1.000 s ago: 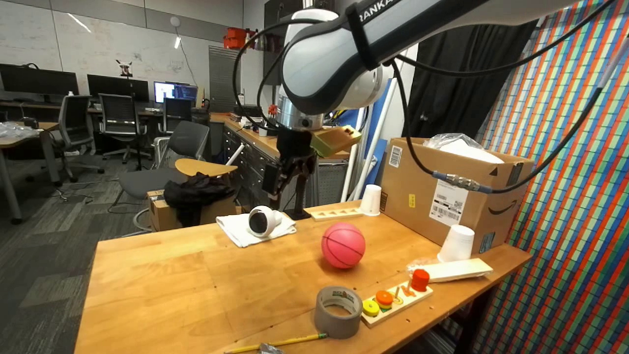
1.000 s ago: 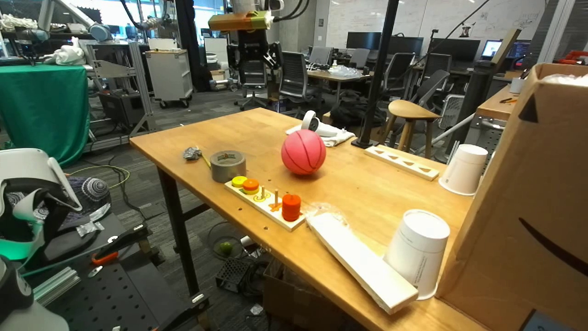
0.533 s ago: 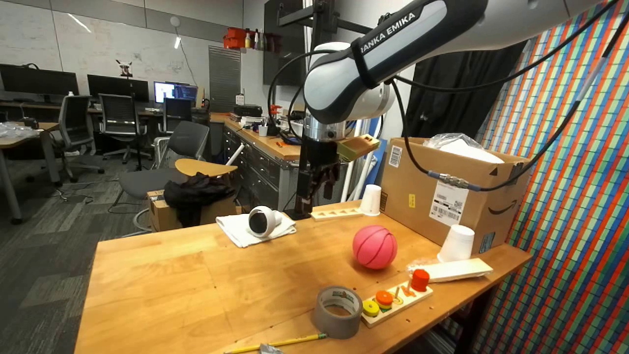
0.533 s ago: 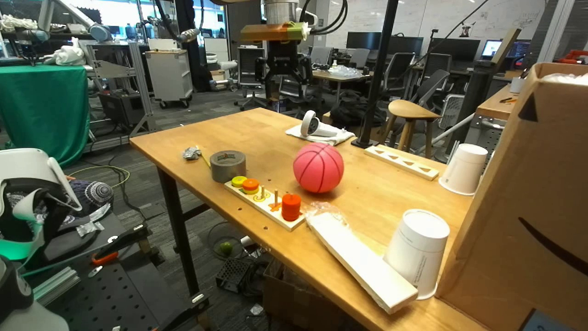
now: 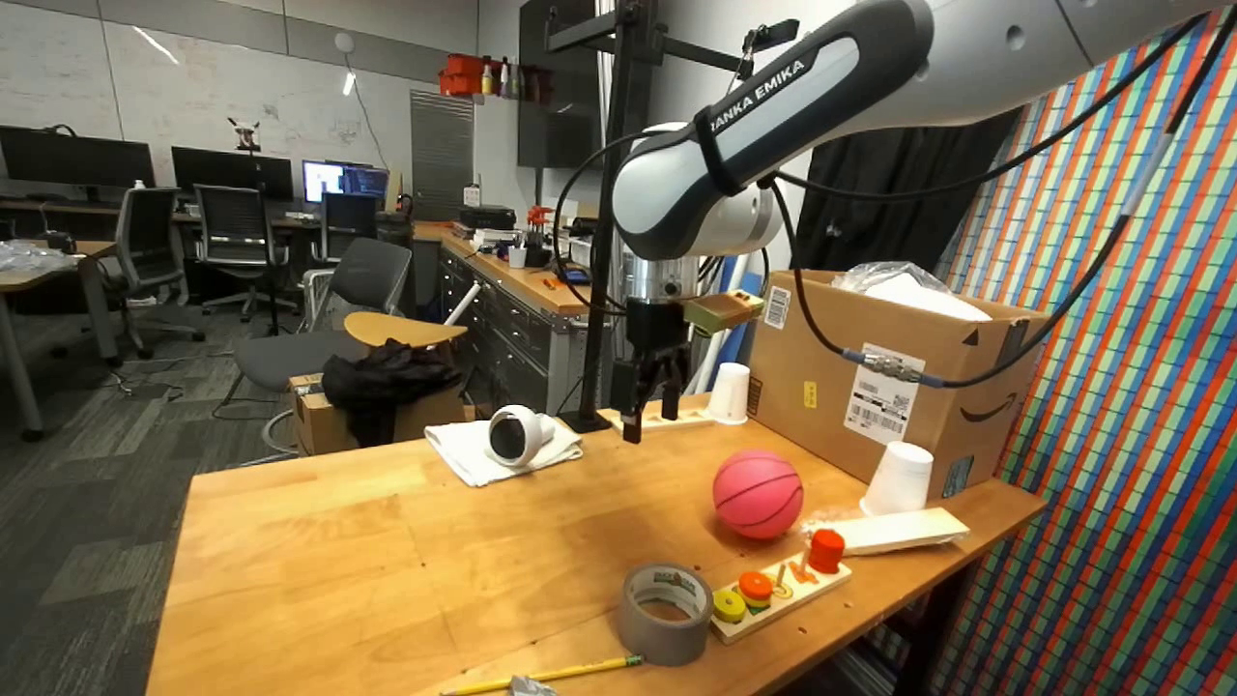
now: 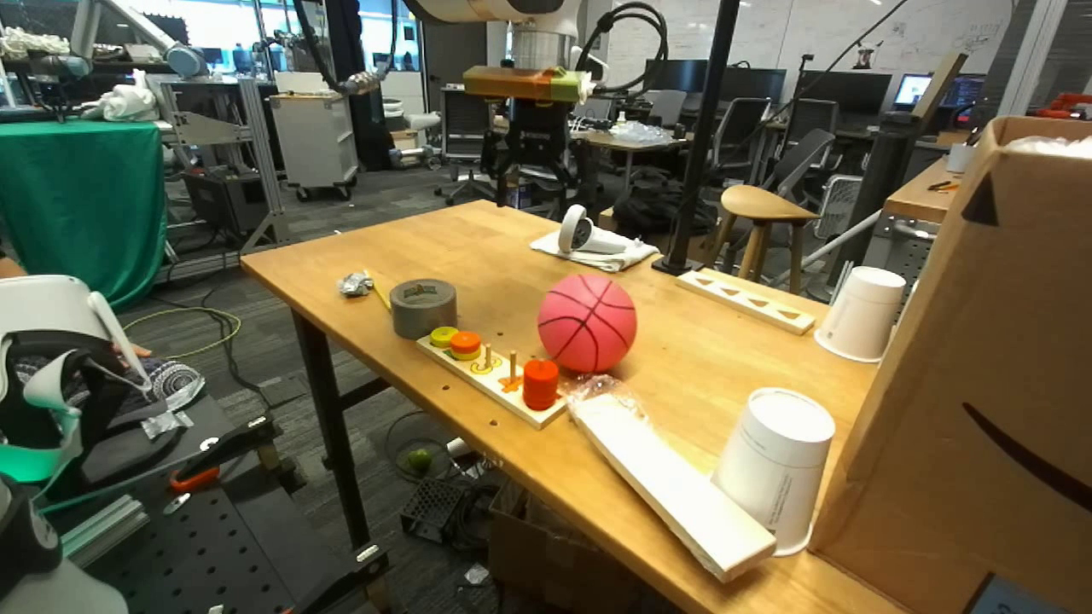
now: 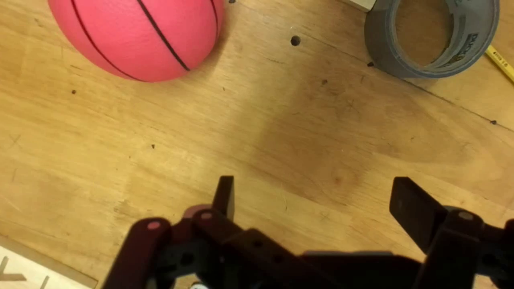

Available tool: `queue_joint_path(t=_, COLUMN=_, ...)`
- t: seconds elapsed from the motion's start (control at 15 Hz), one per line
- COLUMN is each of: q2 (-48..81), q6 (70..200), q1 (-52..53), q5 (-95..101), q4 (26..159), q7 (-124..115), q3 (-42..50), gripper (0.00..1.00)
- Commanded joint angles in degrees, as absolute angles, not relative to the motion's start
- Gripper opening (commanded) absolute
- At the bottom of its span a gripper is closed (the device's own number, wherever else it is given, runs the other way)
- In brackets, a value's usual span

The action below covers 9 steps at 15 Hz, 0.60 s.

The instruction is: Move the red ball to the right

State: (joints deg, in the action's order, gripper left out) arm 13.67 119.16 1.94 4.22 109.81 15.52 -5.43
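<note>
The red ball (image 5: pixel 759 494), pinkish-red with dark seams, is on the wooden table in both exterior views (image 6: pixel 587 323). It sits just behind the peg toy and close to the plastic-wrapped end of a pale board; I cannot tell whether it touches the wrap. In the wrist view the ball (image 7: pixel 140 36) is at the upper left, cut off by the top edge. My gripper (image 5: pixel 650 421) is open and empty above the table, apart from the ball. In the wrist view its fingers (image 7: pixel 311 188) are wide apart with only bare wood between them.
A grey tape roll (image 5: pixel 665 615) and a peg toy (image 5: pixel 783 594) stand near the table edge. The pale board (image 6: pixel 674 486), a white cup (image 6: pixel 776 469) and a cardboard box (image 5: pixel 821 387) are beyond the ball. A white device (image 5: pixel 517 435) lies on a cloth.
The ball has rolled right in an exterior view, toward the pale board, its seams turned. My gripper has moved right and lower.
</note>
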Motion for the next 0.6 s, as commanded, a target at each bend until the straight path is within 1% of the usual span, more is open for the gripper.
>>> queue_joint_path(t=0.0, q2=15.6, q6=117.4, q1=0.8, q5=1.5, q4=108.9, q7=16.9, q3=-4.8, gripper=1.0)
queue_joint_path(t=0.53, q2=13.0, q6=117.9, q1=0.8, q5=-0.7, q4=114.8, q7=13.6, q3=-5.0, gripper=1.0)
